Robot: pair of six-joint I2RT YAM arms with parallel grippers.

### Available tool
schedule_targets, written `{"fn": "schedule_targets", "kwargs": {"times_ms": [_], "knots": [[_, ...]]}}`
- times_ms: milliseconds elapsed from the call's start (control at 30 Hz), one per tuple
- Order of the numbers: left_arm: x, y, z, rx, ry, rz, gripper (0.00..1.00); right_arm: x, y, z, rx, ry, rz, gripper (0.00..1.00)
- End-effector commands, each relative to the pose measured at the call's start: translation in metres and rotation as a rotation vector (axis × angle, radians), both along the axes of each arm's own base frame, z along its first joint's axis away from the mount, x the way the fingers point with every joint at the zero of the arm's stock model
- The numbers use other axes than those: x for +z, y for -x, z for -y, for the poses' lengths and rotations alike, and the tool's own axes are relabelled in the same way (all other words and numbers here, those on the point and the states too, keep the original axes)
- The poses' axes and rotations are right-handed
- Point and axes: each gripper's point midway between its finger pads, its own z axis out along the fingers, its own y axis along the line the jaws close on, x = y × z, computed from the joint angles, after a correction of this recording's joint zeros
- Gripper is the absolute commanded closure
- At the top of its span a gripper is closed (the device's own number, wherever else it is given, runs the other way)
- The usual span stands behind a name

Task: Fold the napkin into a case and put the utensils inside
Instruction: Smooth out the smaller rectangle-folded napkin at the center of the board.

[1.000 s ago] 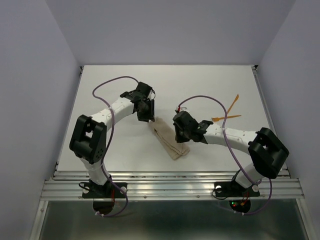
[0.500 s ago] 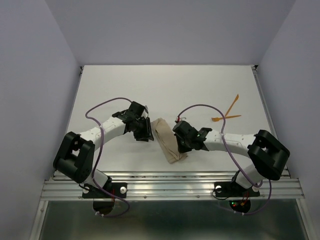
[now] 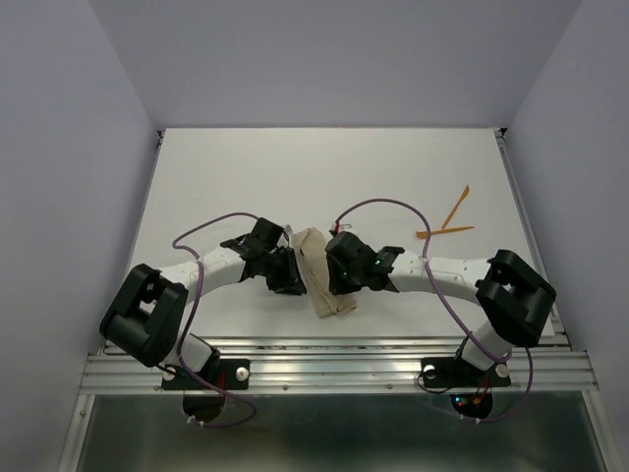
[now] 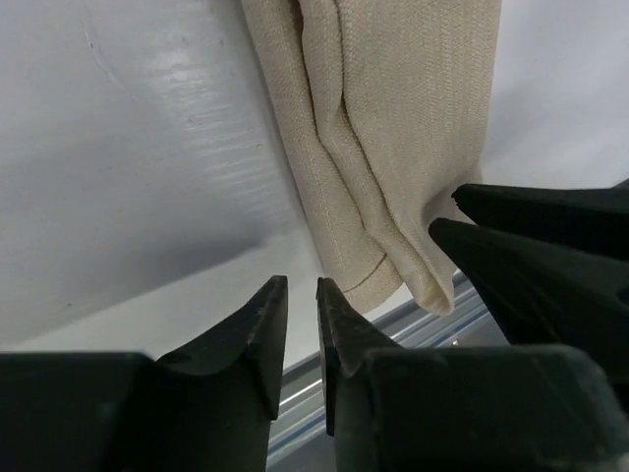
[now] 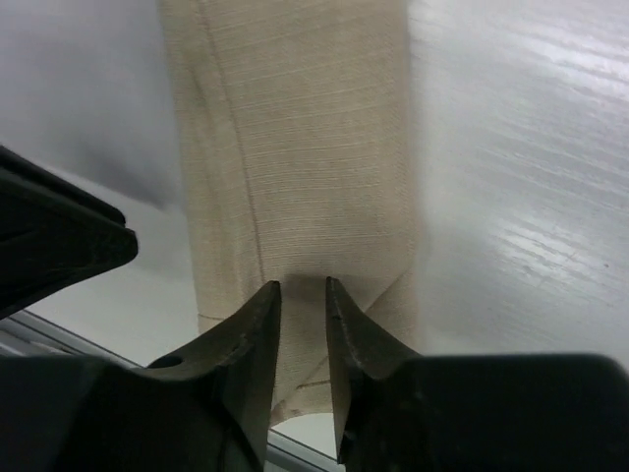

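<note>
At 2 o'clock on the table [image 3: 295, 167], orange utensils [image 3: 458, 204] lie touching, well apart from both arms. Near centre, toward 6 o'clock, the case [image 3: 316, 267], tan, layered and oblong, sits hemmed between grippers. Left gripper [image 4: 295, 300] barely apart, empty, beside it. Right gripper [image 5: 303, 300] a narrow slit over the cloth, grip unclear.

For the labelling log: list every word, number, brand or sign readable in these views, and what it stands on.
None: no view shows readable text.
The folded napkin, the orange utensils, the table, the left arm and the right arm carry no markings; the lights at the right arm's base are plain dots.
</note>
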Motion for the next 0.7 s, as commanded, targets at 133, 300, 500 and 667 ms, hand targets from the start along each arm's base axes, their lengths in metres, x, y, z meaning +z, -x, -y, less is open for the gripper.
{"fn": "schedule_targets", "kwargs": {"times_ms": [133,300,500,667], "knots": [[0.001,0.012,0.007,-0.029,0.083,-0.006,1.00,0.029,-0.003,-0.023,0.111,0.041,0.126,0.64],[0.005,0.011,0.016,-0.031,0.126,-0.011,1.00,0.026,0.003,-0.027,0.171,0.104,0.144,0.59],[0.005,0.013,0.021,-0.032,0.159,-0.019,1.00,0.012,0.012,-0.028,0.218,0.174,0.146,0.57],[-0.006,0.017,0.022,-0.033,0.158,-0.050,1.00,0.002,0.015,-0.026,0.228,0.224,0.153,0.57]]}}
